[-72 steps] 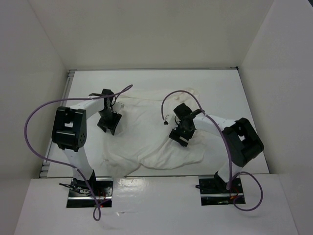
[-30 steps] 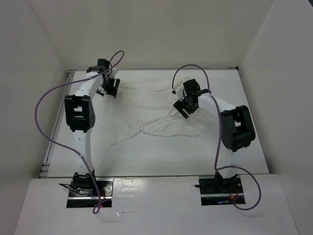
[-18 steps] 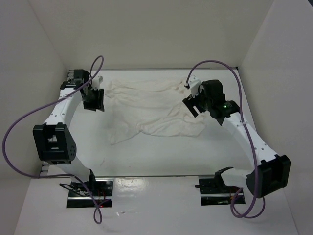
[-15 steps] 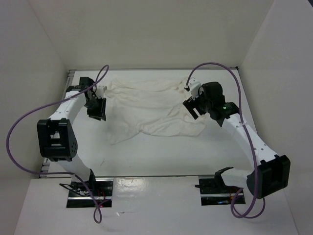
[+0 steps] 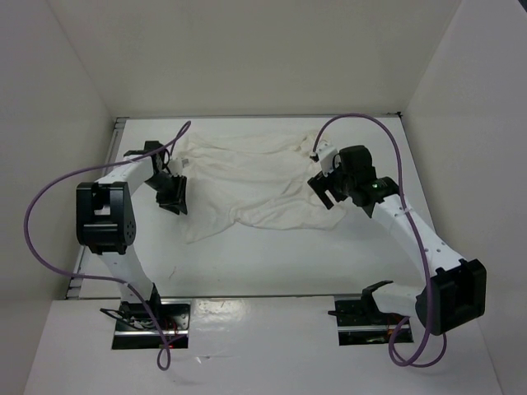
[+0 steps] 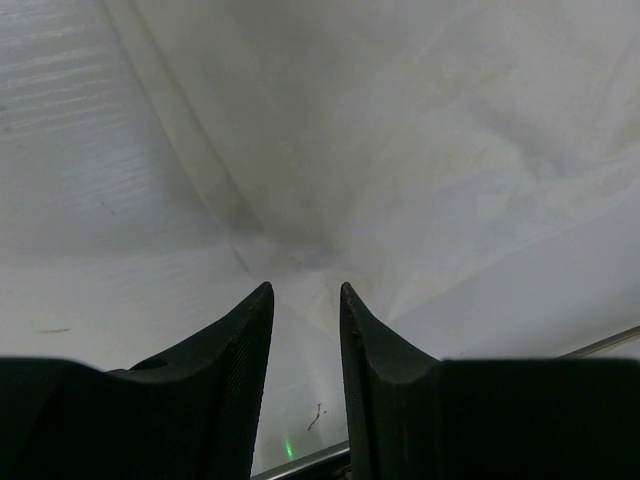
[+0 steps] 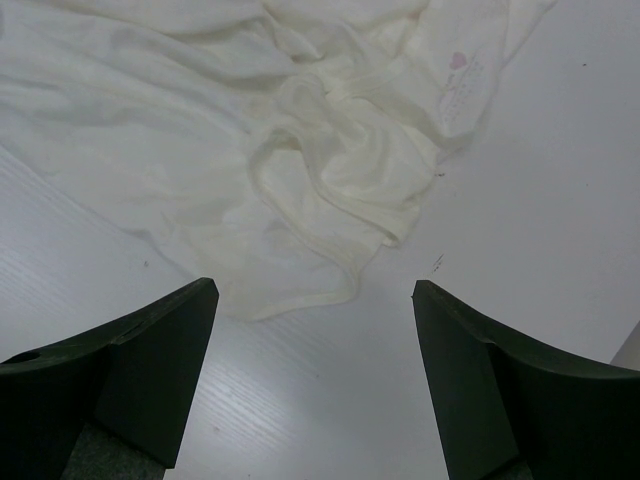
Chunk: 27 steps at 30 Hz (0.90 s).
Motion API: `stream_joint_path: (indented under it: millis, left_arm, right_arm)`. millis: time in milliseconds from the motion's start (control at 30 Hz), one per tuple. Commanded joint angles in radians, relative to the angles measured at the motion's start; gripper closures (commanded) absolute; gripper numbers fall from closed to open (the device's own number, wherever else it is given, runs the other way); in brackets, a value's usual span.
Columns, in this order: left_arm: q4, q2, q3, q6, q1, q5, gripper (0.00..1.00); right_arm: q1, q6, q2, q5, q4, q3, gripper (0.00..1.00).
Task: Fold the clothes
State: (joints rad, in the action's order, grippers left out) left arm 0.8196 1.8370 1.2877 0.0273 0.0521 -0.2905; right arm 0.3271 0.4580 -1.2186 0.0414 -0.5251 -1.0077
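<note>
1. A white shirt (image 5: 255, 177) lies wrinkled on the far half of the table (image 5: 288, 263). Its top edge runs along the far side, and a loose tail trails toward the near left.
2. The left gripper (image 5: 174, 196) sits at the shirt's left edge. A second ago it was at the far left corner with its fingers wider apart than now. It has since come nearer along that edge, and its fingers (image 6: 245, 330) have narrowed above the cloth. Creases fan out from the tips.
3. The right gripper (image 5: 326, 188) hovers over the shirt's bunched right edge, fingers wide and empty. It is much where it was half a second ago.
4. Over the last couple of seconds the shirt, already spread out, has been shifted farther from the arms.
5. What this means: spreading looks mostly done, and folding has not begun. The left side is not yet held. The right side probably needs its own hold before the shirt can be folded evenly.
</note>
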Motion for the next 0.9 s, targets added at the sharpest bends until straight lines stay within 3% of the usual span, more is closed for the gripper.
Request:
stream_joint_path:
  millis: [0, 733, 867]
  left_arm:
    - [-0.027, 0.036, -0.004, 0.017, 0.002, -0.036, 0.6]
    - [-0.088, 0.116, 0.024, -0.02, 0.002, -0.016, 0.6]
    - [-0.088, 0.125, 0.035, -0.029, 0.002, -0.016, 0.64]
  right_arm:
    - [-0.003, -0.018, 0.027, 0.006, 0.036, 0.006, 0.13]
    - [-0.003, -0.018, 0.027, 0.04, 0.045, 0.024, 0.13]
    - [-0.003, -0.018, 0.027, 0.04, 0.045, 0.033, 0.13]
